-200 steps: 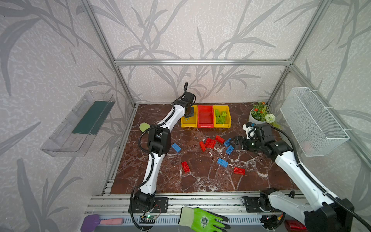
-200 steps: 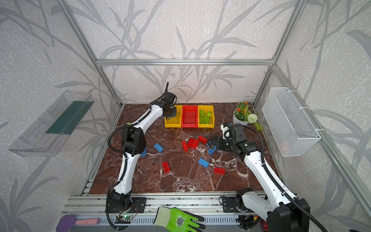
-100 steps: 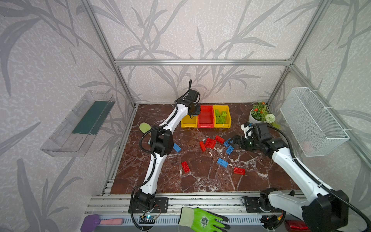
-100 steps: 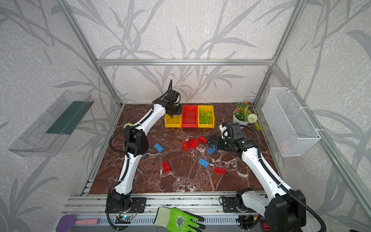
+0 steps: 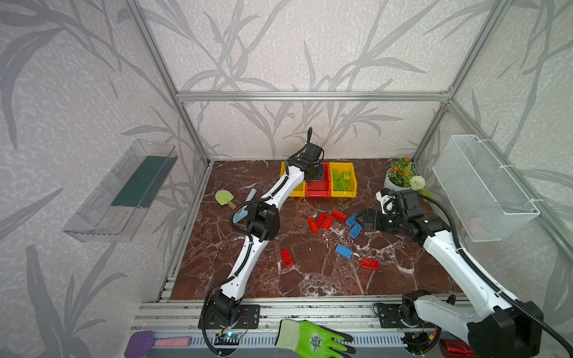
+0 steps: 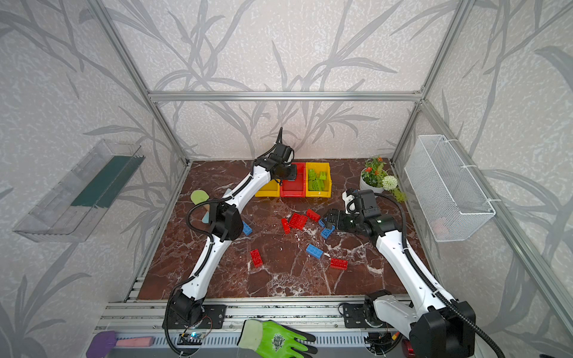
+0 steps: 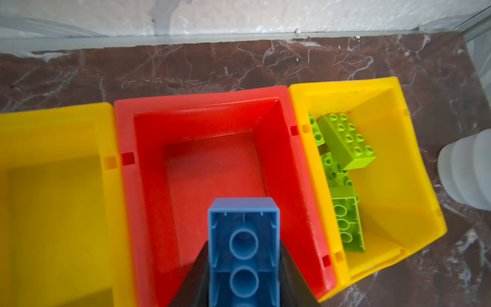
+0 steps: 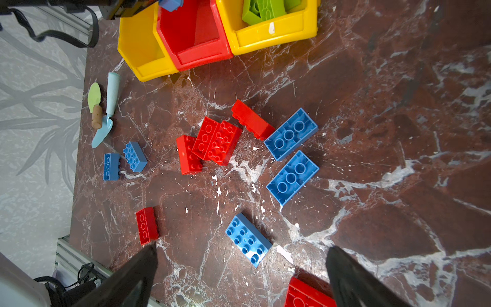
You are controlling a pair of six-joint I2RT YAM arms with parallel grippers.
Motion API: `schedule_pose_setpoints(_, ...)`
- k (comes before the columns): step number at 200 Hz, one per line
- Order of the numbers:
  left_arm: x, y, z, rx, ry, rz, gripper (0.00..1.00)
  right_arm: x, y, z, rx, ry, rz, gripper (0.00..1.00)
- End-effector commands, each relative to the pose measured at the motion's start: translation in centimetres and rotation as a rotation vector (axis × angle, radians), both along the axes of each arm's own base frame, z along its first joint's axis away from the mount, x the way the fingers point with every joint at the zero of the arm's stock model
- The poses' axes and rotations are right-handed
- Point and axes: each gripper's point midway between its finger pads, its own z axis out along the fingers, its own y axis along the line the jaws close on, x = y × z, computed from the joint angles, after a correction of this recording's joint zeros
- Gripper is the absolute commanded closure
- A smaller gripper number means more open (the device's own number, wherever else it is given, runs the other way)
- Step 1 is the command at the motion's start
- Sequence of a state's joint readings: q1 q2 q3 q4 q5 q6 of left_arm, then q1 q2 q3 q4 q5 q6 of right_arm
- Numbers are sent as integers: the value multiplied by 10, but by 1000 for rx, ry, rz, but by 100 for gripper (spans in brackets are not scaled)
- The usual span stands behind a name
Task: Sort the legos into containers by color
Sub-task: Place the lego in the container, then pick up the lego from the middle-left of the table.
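Observation:
My left gripper (image 7: 244, 243) is shut on a blue lego (image 7: 243, 212), held underside up over the near part of the red middle container (image 7: 148, 186). In both top views that gripper (image 5: 316, 173) (image 6: 288, 173) hangs over the row of containers. The left yellow container (image 7: 53, 133) looks empty. The right yellow one (image 7: 398, 186) holds several lime green legos (image 7: 345, 141). My right gripper (image 8: 242, 248) is open above the floor, beside two upturned blue legos (image 5: 353, 224). Red legos (image 5: 324, 220) lie clustered just left of them.
More loose legos lie on the marble floor: blue (image 5: 343, 251), red (image 5: 369, 263), red (image 5: 286, 258), and blue ones by the left elbow (image 6: 247, 228). Toy garden tools (image 5: 224, 198) lie at the left. A flower pot (image 5: 400, 179) and a wire basket (image 5: 483, 186) are at the right.
My left gripper has swung right with the blue lego, from over the left yellow container to over the red one. My right gripper has stayed beside the blue legos.

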State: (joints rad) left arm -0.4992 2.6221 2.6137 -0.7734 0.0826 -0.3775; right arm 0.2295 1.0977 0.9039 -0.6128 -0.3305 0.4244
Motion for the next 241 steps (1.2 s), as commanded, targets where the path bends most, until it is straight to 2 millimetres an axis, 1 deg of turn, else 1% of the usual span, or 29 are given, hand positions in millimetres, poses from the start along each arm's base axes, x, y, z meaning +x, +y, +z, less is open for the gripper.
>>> schedule_pose_setpoints(1,6,-4,13,-42,-28,-6,38,-3,-4,8,-10,-19,0,1)
schedule_pose_setpoints(5,6,-5,15,-50,-30,-10,31,-4,-4,7,-10,-18,-2,1)
schedule_pose_setpoints(9,5,-6,16,-54,-29,-13,27,-4,-5,8,-10,-20,-2,1)
schedule_pose_setpoints(24,2,-12,28,-73,-44,-30,22,-5,-6,9,-10,-23,-4,1)
schedule_pose_setpoints(46,-7,-22,55,-127,-55,-60,20,-8,-7,10,-11,-26,-6,1)
schedule_pose_setpoints(58,-14,-21,68,-121,-63,-57,20,-9,-7,11,-12,-30,-8,1)
schedule_pose_setpoints(60,-15,-21,67,-115,-59,-56,20,-10,-8,12,-12,-31,-8,1)
schedule_pose_setpoints(71,-23,-17,75,-93,-59,-42,20,-12,-8,12,-14,-36,-9,1)
schedule_pose_setpoints(72,-24,-16,80,-95,-66,-41,20,-12,-9,12,-15,-39,-11,1)
schedule_pose_setpoints(73,-25,-15,77,-89,-59,-38,20,-12,-9,12,-15,-39,-11,1)
schedule_pose_setpoints(88,-40,-5,84,-43,-52,-12,23,-15,-10,12,-17,-44,-16,1)
schedule_pose_setpoints(90,-42,-2,82,-32,-50,-5,23,-15,-11,11,-17,-45,-16,1)
schedule_pose_setpoints(98,-52,7,87,-7,-61,16,24,-16,-11,10,-15,-46,-17,1)
schedule_pose_setpoints(100,-54,9,83,3,-57,22,24,-17,-11,10,-14,-46,-17,1)
schedule_pose_setpoints(102,-57,13,86,6,-63,31,24,-17,-10,9,-14,-46,-15,1)
schedule_pose_setpoints(110,-68,24,87,20,-73,60,26,-18,-10,8,-8,-44,-14,1)
schedule_pose_setpoints(113,-71,28,92,15,-86,72,26,-18,-9,8,-6,-43,-12,1)
schedule_pose_setpoints(115,-75,31,85,23,-75,79,26,-19,-9,8,-3,-43,-11,1)
schedule_pose_setpoints(119,-82,39,85,23,-77,100,27,-19,-8,7,2,-43,-10,1)
schedule_pose_setpoints(122,-88,44,81,30,-70,111,27,-19,-8,6,6,-42,-8,1)
schedule_pose_setpoints(127,-97,54,83,28,-79,141,28,-19,-6,6,12,-44,-6,1)
schedule_pose_setpoints(146,-134,92,70,57,-60,243,29,-22,-3,5,14,-46,8,1)
schedule_pose_setpoints(148,-136,95,71,53,-63,253,29,-22,-3,4,13,-46,9,1)
schedule_pose_setpoints(152,-146,104,64,65,-52,273,29,-23,-2,3,10,-44,12,1)
schedule_pose_setpoints(169,-178,137,48,99,-6,391,30,-26,3,2,-13,-47,31,1)
schedule_pose_setpoints(182,-197,155,35,130,21,433,31,-29,9,0,-19,-50,54,1)
schedule_pose_setpoints(197,-214,170,22,148,44,484,31,-31,18,-4,-22,-46,78,1)
schedule_pose_setpoints(210,-223,177,11,143,67,506,31,-33,24,-7,-31,-43,94,1)
schedule_pose_setpoints(241,-227,188,-13,118,115,558,31,-37,35,-11,-30,-36,121,1)
